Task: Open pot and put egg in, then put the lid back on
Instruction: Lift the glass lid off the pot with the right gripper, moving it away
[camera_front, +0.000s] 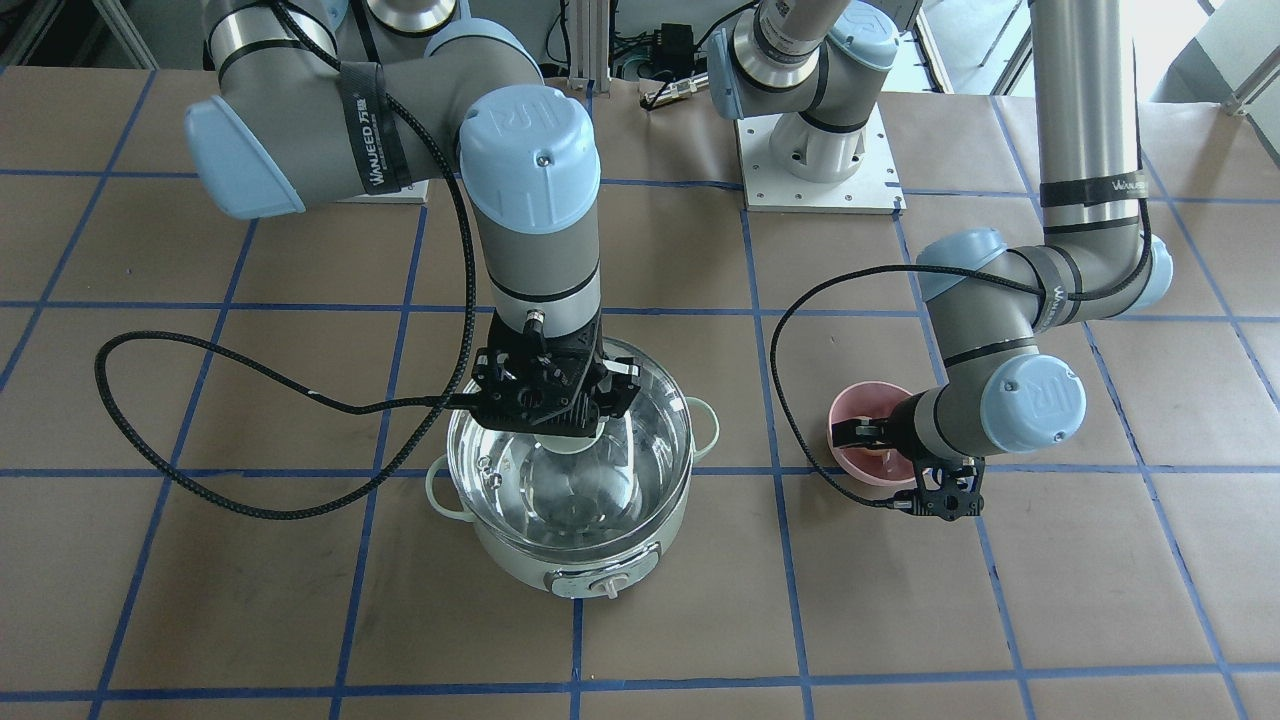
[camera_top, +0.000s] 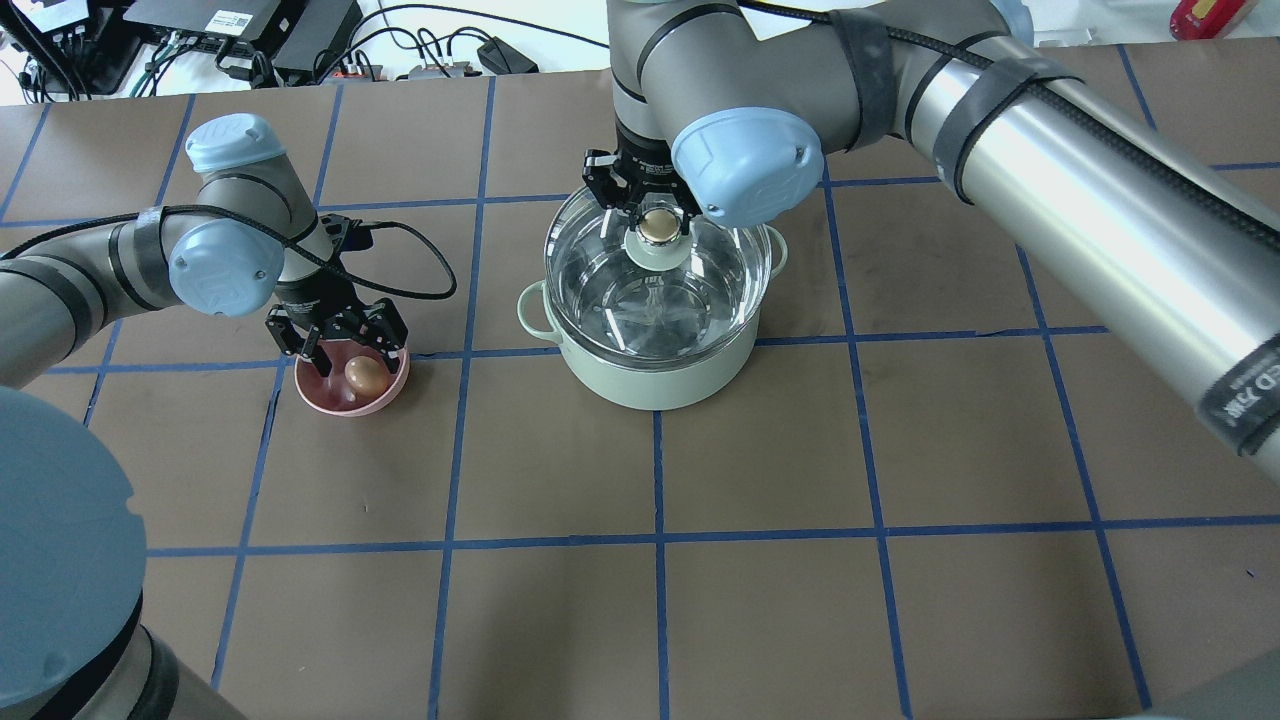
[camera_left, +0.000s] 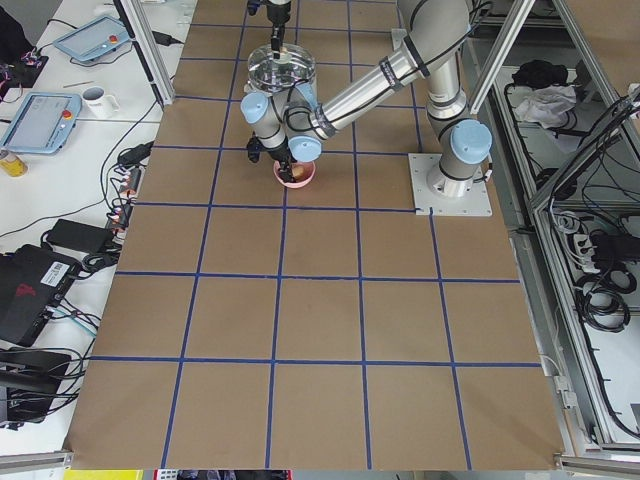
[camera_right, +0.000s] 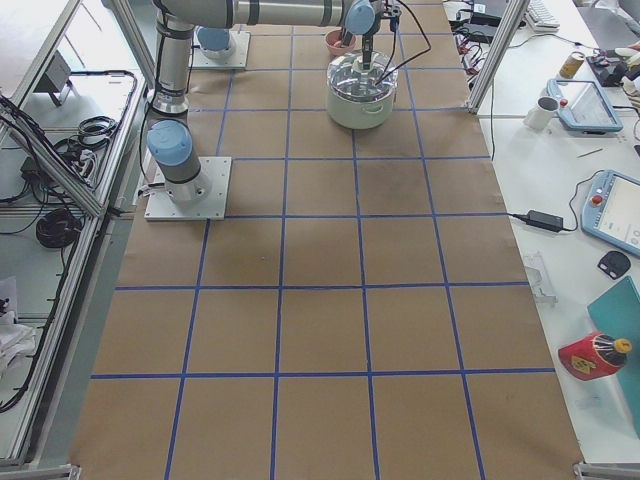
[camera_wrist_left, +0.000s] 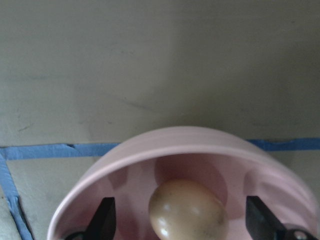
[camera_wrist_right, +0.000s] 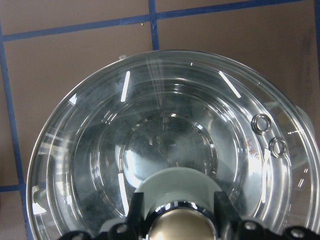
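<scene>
The pale green pot (camera_top: 650, 380) stands mid-table with the clear glass lid (camera_top: 600, 270) over its opening; I cannot tell whether the lid rests on the rim or is just off it. My right gripper (camera_top: 660, 222) comes straight down on the lid's beige knob (camera_wrist_right: 177, 227), one finger on each side, shut on it. The tan egg (camera_top: 367, 375) lies in the pink bowl (camera_top: 385, 400) to the pot's left. My left gripper (camera_top: 340, 350) is open and reaches into the bowl. In the left wrist view its fingers (camera_wrist_left: 105, 222) straddle the egg (camera_wrist_left: 187, 210) without touching it.
A black cable (camera_front: 200, 500) loops over the table beside the right arm. The arms' white base plates (camera_front: 815, 170) are at the robot's side. The pot's dial (camera_front: 605, 585) faces away from the robot. Brown paper with blue tape lines covers the table (camera_top: 800, 600).
</scene>
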